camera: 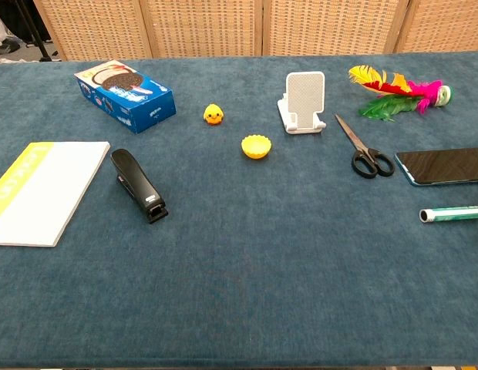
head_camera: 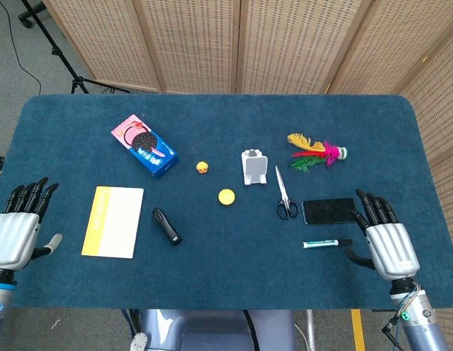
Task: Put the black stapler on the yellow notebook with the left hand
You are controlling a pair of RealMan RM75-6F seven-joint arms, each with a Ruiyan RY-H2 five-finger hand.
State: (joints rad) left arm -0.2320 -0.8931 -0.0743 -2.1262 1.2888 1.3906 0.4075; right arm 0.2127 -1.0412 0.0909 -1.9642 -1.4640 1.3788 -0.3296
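The black stapler lies flat on the blue table cloth, just right of the yellow notebook, a small gap between them. My left hand hovers at the table's left edge, fingers extended and apart, holding nothing, well left of the notebook. Near the front right corner, my right hand hovers open as well, beside a green marker. Neither hand shows in the chest view.
A blue cookie box sits behind the notebook. A small yellow duck, a yellow cup, a white phone stand, scissors, a phone and a feather shuttlecock occupy the middle and right.
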